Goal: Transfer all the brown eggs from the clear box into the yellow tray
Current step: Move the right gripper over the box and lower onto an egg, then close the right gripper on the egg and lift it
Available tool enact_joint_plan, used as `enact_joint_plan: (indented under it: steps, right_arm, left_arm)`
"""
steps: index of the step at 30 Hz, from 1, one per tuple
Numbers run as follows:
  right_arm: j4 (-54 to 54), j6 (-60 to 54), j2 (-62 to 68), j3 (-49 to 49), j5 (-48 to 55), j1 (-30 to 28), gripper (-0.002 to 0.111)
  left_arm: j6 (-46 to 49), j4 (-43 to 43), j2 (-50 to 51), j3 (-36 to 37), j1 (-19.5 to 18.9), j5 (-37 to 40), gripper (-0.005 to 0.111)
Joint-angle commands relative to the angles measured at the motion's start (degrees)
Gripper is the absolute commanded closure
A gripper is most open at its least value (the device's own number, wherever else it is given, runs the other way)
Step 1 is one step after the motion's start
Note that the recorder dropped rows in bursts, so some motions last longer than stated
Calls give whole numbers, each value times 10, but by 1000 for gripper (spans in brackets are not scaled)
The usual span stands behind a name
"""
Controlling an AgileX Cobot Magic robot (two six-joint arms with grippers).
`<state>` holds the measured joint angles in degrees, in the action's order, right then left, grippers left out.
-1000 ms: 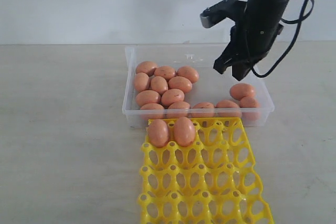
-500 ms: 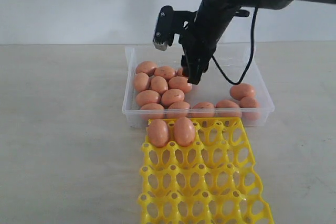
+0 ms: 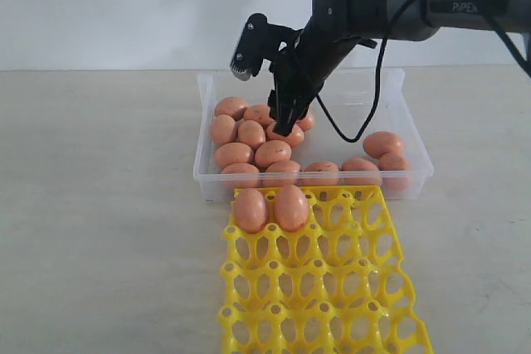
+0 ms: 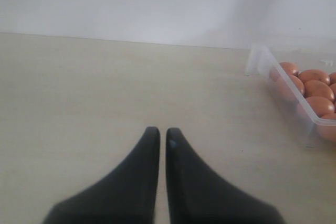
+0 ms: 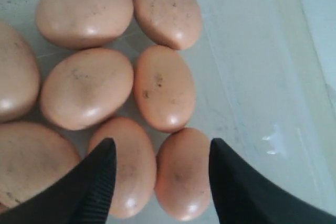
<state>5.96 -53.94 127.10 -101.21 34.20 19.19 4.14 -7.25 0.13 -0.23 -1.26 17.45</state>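
Observation:
Several brown eggs [image 3: 234, 154] lie clustered at the left of the clear box [image 3: 202, 126], with a few more [image 3: 382, 143] at its right end. My right gripper [image 3: 286, 118] hangs open just above the back of the cluster. In the right wrist view its jaws [image 5: 161, 145] straddle two eggs lying side by side [image 5: 184, 174], touching neither. The yellow tray [image 3: 357, 281] in front of the box holds two eggs [image 3: 250, 210] in its back row. My left gripper [image 4: 163, 130] is shut on nothing over bare table beside the box [image 4: 260, 59].
The beige table [image 3: 99, 205] stretches to the left of the box and tray. A white wall [image 3: 124, 6] stands behind. The right arm's black cable [image 3: 365, 105] loops down over the middle of the box.
The right arm swung from the box's back right corner leftward and down onto the egg cluster. Its jaws went from shut to open. No egg has moved.

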Motion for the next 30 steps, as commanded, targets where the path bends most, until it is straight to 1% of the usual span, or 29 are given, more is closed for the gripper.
enact_joint_plan:
  steps: [1, 6, 21, 22, 24, 28, 29, 30]
  right_arm:
    - [20, 3, 9, -1, 23, 1, 62]
    - [11, 13, 14, -1, 52, 1, 62]
    - [0, 13, 52, -1, 19, 1, 63]
    - [-3, 13, 52, -1, 18, 1, 65]
    - [-4, 13, 52, -1, 16, 1, 73]
    - [-4, 13, 52, -1, 16, 1, 103]
    - [-4, 14, 52, -1, 16, 1, 108]
    - [-4, 20, 49, -1, 21, 1, 108]
  left_arm:
    - [2, 2, -1, 2, 2, -7, 103]
    - [2, 2, -1, 2, 2, -7, 103]
    - [2, 2, -1, 2, 2, -7, 103]
    - [2, 2, -1, 2, 2, -7, 103]
    - [2, 2, -1, 2, 2, -7, 103]
    - [2, 2, -1, 2, 2, -7, 103]
    - [2, 2, -1, 2, 2, -7, 103]
    - [2, 2, -1, 2, 2, -7, 103]
